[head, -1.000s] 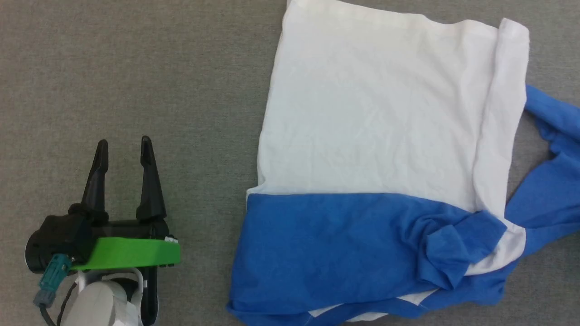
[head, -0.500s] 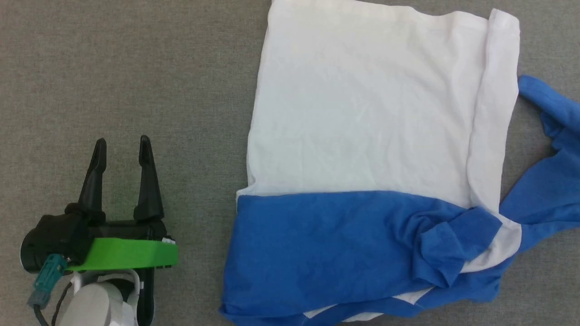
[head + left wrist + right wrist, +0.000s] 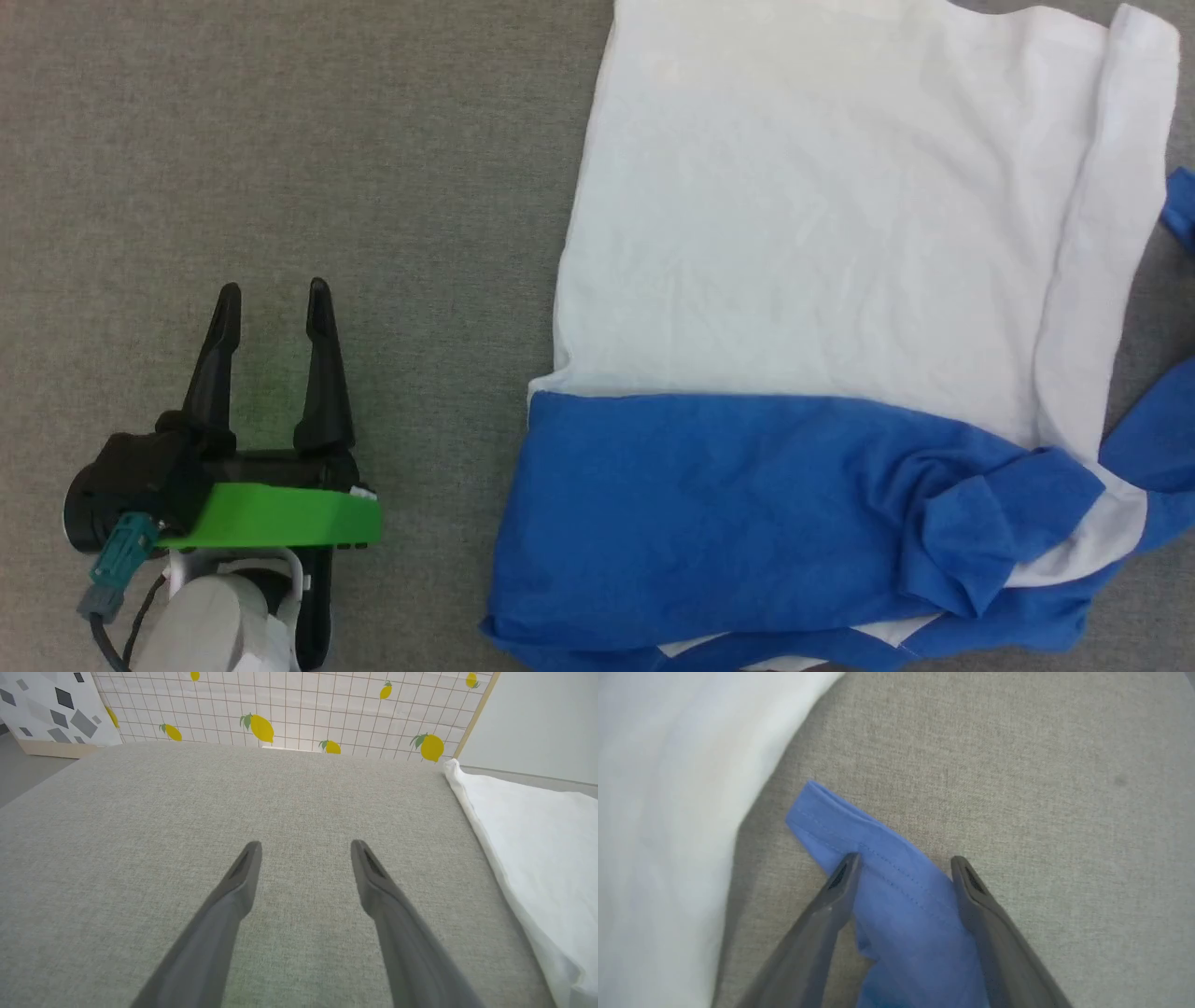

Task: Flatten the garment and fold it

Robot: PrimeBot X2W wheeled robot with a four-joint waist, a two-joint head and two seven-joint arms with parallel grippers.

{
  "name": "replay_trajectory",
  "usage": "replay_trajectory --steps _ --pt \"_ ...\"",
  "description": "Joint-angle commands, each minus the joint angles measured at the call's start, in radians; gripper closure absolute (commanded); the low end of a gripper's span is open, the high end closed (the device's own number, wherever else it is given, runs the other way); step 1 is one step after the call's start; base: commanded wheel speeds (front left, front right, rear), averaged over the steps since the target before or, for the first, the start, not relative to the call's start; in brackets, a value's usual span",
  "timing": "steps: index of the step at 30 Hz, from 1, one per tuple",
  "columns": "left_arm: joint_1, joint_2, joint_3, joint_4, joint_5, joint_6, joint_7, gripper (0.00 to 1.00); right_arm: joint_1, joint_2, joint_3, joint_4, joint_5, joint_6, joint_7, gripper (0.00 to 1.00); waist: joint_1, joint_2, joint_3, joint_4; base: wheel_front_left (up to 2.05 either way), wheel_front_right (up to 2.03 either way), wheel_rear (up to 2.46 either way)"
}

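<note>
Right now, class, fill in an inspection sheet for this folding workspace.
Surface: grey fabric top, flat.
Job's things: T-shirt lying white side up, blue band bunched at one end; blue sleeve trailing off to the side.
Clutter: nothing seen.
Hands: left hand open over the fabric, beside the T-shirt; right hand open, fingers either side of the sleeve.
Cables: dark cable with teal plug at the left wrist.
Surroundings: lemon-print tiled wall, grey-diamond panel.

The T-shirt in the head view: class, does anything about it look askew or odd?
Yes. The T-shirt is not flat: blue fabric is bunched in a twisted lump at lower right, and the white right edge is folded over.
</note>
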Motion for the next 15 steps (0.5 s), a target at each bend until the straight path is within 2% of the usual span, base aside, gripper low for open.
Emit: replay_trajectory --steps 1,2,3,4,10,15 --pt "-0.018 -0.001 0.001 0.003 -0.006 -0.006 -0.004 0.00 -0.011 -0.008 0.011 0.019 0.008 -0.002 0.006 0.00 -0.0001 0.0000 0.007 0.011 0.00 0.00 0.00" --pt "-0.019 -0.002 0.000 0.005 -0.007 -0.007 -0.004 0.00 -0.010 -0.014 0.016 0.026 0.011 -0.002 0.004 0.44 -0.0001 0.0000 0.008 0.014 0.00 0.00 0.00" --pt "-0.021 -0.003 -0.002 0.007 -0.007 -0.008 -0.005 0.00 -0.009 -0.019 0.019 0.033 0.011 -0.002 -0.003 0.82 -0.0001 0.0000 0.008 0.016 0.00 0.00 0.00" --pt "-0.022 -0.005 -0.003 0.010 -0.008 -0.009 -0.006 0.00 -0.010 -0.019 0.018 0.038 0.012 -0.002 -0.013 1.00 -0.0001 0.0000 0.007 0.017 0.00 0.00 0.00" --pt "-0.017 -0.004 0.000 0.029 -0.008 -0.005 -0.010 0.00 -0.040 0.007 -0.001 0.035 -0.001 -0.002 -0.114 1.00 -0.0001 0.0000 -0.034 -0.001 0.00 0.00 0.00" --pt "0.002 0.000 0.004 0.034 -0.011 -0.001 -0.011 0.00 -0.063 -0.005 -0.061 0.038 -0.020 -0.002 -0.187 1.00 -0.0001 0.0000 -0.097 -0.028 0.00 0.00 0.00"
